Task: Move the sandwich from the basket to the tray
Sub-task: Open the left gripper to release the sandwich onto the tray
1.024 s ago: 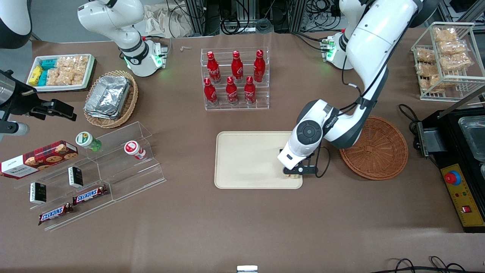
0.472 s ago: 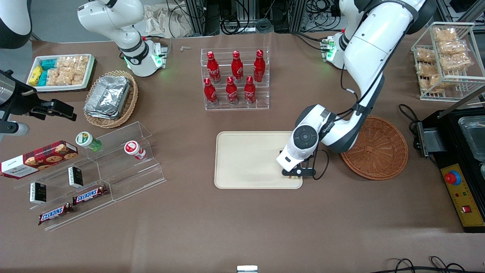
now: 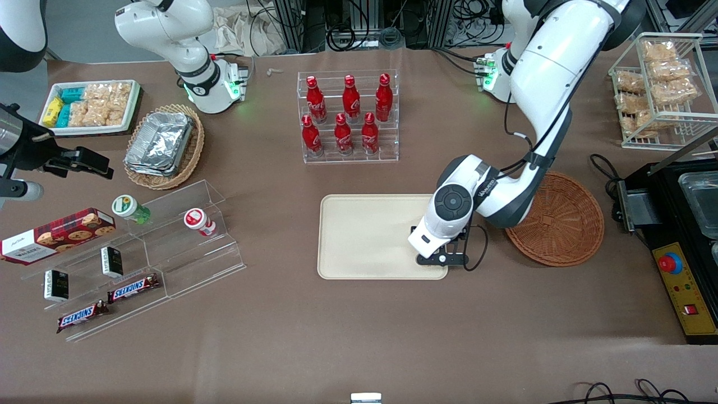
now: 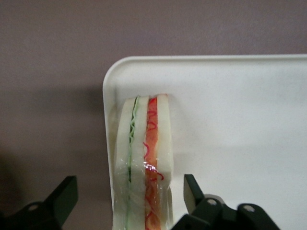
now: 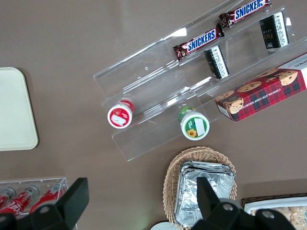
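Note:
The sandwich [image 4: 144, 158] stands on its cut edge on the cream tray [image 4: 230, 110], close to one rounded corner, wrapped in clear film. My left gripper [image 4: 130, 186] is open around it, with a black finger [image 4: 192, 189] on each side and a gap to the bread on both. In the front view the gripper [image 3: 440, 259] hangs low over the tray's [image 3: 364, 235] corner nearest the camera, at the basket end, and hides the sandwich. The reddish-brown basket [image 3: 561, 221] lies beside the tray and holds nothing I can see.
A clear rack of red bottles [image 3: 348, 118] stands farther from the camera than the tray. Toward the parked arm's end are an acrylic snack shelf [image 3: 134, 252], a tan basket of foil trays [image 3: 162, 146] and a white snack tray [image 3: 90, 106]. A black device [image 3: 684, 241] and wire rack [image 3: 662, 90] stand past the basket.
The wrist has shifted slightly over the tray corner. The sliver of sandwich that showed under the gripper in the front view is now covered by it.

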Controlling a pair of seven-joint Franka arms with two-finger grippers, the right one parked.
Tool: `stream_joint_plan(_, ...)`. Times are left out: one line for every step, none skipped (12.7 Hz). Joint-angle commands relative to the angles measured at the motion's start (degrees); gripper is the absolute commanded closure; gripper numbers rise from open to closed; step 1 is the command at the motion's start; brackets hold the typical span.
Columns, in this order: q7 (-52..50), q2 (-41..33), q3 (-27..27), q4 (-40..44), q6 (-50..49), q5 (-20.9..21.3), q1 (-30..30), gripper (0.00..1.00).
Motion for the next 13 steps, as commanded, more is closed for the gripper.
stream_joint_plan(-1.3, -3.4, 0.0, 0.5, -3.4, 0.2, -0.3, 0.00)
stream_joint_plan(-1.3, -5.3, 0.1, 0.5, -4.6, -0.1, -0.2, 0.00)
stream_joint_plan(-0.6, -7.7, 0.2, 0.4, -6.5, -0.2, 0.1, 0.00)
stream_joint_plan(-0.1, -9.7, 0.1, 0.4, -8.2, -0.7, 1.7, 0.00)
stream_joint_plan(1.9, -11.7, 0.0, 0.4, -9.1, -2.0, 3.1, 0.00)
stream_joint_plan(4.4, -14.1, 0.2, 0.4, -10.2, -4.9, 3.7, 0.00)
stream_joint_plan(6.8, -16.5, 0.3, 0.5, -12.1, -6.7, 5.3, 0.00)
stream_joint_plan(7.9, -18.1, 0.1, 0.5, -13.5, -7.1, 6.8, 0.00)
stream_joint_plan(8.1, -20.0, 0.2, 0.4, -14.4, -7.6, 7.3, 0.00)
stream_joint_plan(8.2, -22.3, 0.2, 0.1, -16.0, -9.2, 8.1, 0.00)
stream_joint_plan(9.3, -25.1, 0.4, -0.1, -18.4, -10.2, 9.0, 0.00)
stream_joint_plan(12.2, -27.4, 1.8, 0.0, -20.5, -11.9, 8.9, 0.00)
stream_joint_plan(14.9, -29.9, 6.1, 0.0, -21.5, -14.5, 7.9, 0.00)
